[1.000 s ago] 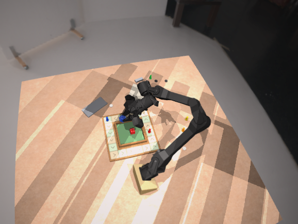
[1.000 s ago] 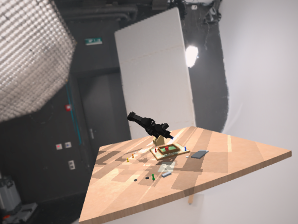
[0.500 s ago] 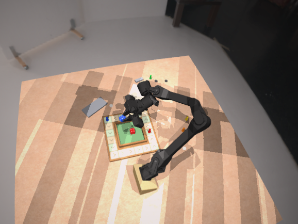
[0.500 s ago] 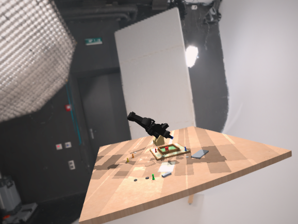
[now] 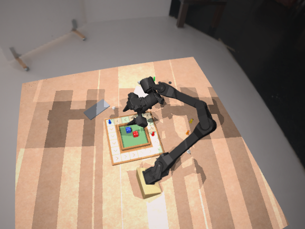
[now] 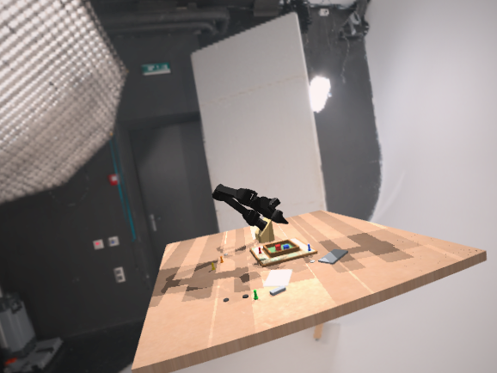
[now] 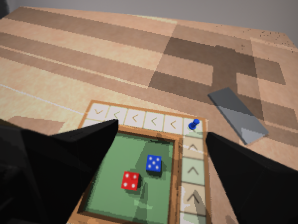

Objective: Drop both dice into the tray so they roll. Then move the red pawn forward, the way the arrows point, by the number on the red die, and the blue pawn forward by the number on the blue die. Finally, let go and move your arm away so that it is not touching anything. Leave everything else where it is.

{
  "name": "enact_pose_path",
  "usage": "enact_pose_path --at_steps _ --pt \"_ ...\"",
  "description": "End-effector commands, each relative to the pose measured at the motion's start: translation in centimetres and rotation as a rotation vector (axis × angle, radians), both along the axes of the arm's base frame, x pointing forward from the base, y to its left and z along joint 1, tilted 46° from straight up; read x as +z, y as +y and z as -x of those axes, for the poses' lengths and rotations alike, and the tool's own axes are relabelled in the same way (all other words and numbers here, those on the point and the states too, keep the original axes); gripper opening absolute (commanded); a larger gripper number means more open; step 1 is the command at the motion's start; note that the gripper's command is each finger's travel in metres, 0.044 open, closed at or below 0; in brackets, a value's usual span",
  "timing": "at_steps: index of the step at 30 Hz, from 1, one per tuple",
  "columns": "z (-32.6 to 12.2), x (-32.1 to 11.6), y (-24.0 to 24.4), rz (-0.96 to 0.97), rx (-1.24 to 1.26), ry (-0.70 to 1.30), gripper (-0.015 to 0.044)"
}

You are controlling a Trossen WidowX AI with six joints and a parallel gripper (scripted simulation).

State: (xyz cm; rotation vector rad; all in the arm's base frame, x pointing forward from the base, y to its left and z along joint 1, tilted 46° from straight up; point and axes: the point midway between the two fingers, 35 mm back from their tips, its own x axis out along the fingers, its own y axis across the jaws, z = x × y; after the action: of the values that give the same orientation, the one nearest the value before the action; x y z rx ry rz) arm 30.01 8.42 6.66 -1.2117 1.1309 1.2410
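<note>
Both dice lie within the green-floored tray point(image 5: 135, 148) point(image 6: 281, 254) point(image 7: 177, 165) at the middle of the game board point(image 5: 113, 163) point(image 6: 263, 263) point(image 7: 91, 104). The red die point(image 5: 135, 134) point(image 6: 278, 247) point(image 7: 131, 181) shows four pips on its upper face; the blue die point(image 5: 128, 129) point(image 6: 286, 247) point(image 7: 154, 163) shows five. Cubes, so no long axis to record. In the wrist view the blue one sits near the red, a little farther off and to the right, their sides roughly in line with the tray walls.

Blue pawn point(image 5: 110, 122) point(image 6: 309, 247) point(image 7: 194, 124): upright on a corner square, long axis vertical. The top view has one row of arrows pointing left towards it, and the next column pointing down away from it. Red pawn point(image 5: 153, 134) point(image 6: 260, 250): also upright, on the track at the opposite side of the tray.

Gripper point(image 5: 126, 117) point(image 6: 285, 222) point(image 7: 162, 130) above the board — jaws wide apart, nothing between them, fingers aimed obliquely downward. A flat grey slab point(image 5: 96, 109) point(image 6: 334, 256) point(image 7: 238, 116) lies on the table point(image 5: 63, 211) point(image 6: 297, 339) point(image 7: 65, 75), off the blue pawn's corner — its long axis slanting in the top view.
</note>
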Motion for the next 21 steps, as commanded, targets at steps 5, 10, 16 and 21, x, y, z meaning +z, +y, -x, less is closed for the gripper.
enact_pose_path --at_steps 5,10,16,21 --pt "0.2 -3.6 -1.3 0.514 -0.061 0.058 0.0440" --pt "-0.5 -4.6 -1.4 0.836 -0.029 -0.035 0.0440" --pt "0.3 -3.6 -3.0 0.748 -0.173 -0.044 0.0361" --pt "2.1 0.3 -8.8 0.734 -0.685 -0.257 0.0230"
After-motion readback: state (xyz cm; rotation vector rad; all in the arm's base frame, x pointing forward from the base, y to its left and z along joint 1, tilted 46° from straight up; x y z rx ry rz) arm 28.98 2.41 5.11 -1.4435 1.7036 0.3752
